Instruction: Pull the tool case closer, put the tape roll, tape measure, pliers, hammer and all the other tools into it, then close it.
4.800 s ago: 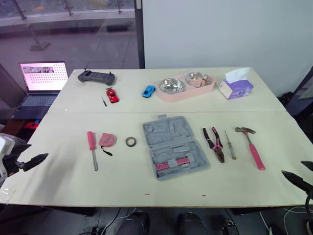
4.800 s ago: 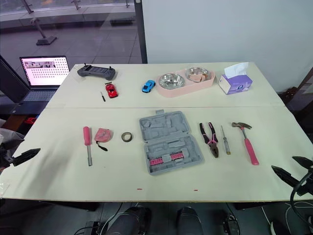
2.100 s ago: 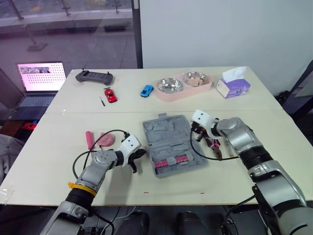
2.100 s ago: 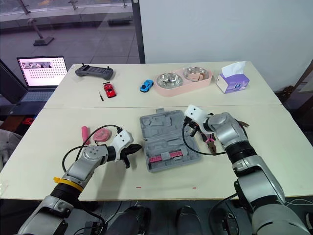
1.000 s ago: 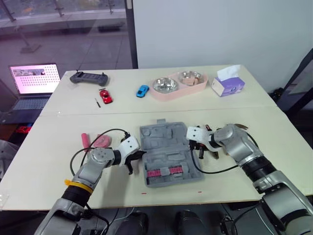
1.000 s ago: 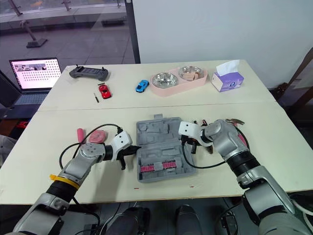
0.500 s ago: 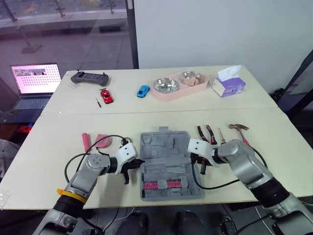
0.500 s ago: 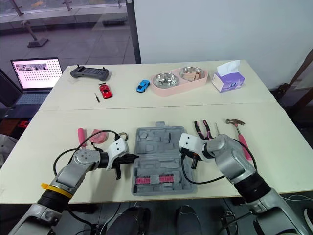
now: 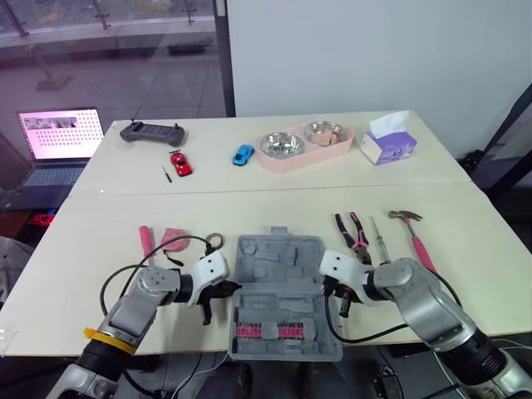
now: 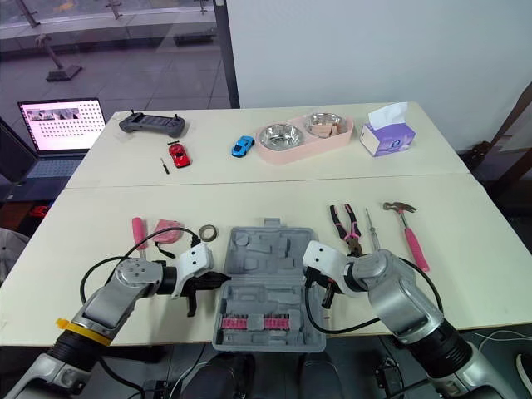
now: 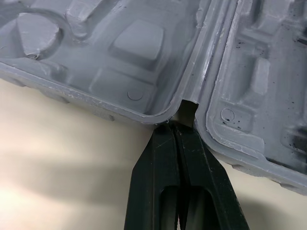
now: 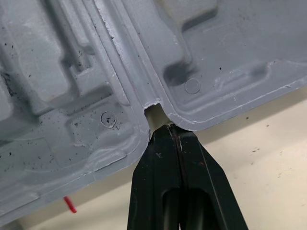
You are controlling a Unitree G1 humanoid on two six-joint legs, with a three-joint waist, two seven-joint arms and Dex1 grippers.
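The grey tool case [image 9: 278, 287] lies open near the table's front edge, with a row of pink bits [image 9: 266, 331] in its near half. My left gripper [image 9: 229, 288] is shut, its tips set in the hinge notch [image 11: 184, 108] on the case's left side. My right gripper [image 9: 331, 288] is shut too, its tips at the hinge notch [image 12: 154, 111] on the right side. Left of the case lie a pink screwdriver [image 9: 145, 243], a pink tape measure [image 9: 173, 239] and a tape roll [image 9: 214, 242]. On the right are pliers [image 9: 353, 234], a thin screwdriver [image 9: 379, 243] and a hammer [image 9: 414, 237].
On the far half of the table stand a pink double bowl tray [image 9: 303, 145], a tissue box [image 9: 386, 143], a blue toy car [image 9: 242, 155], a red toy car [image 9: 179, 163], a small screwdriver [image 9: 165, 174] and a controller [image 9: 152, 133]. A laptop [image 9: 56, 141] sits at far left.
Both shut grippers have slid the open case nearer to the table's front edge. The loose tools have stayed where they lay.
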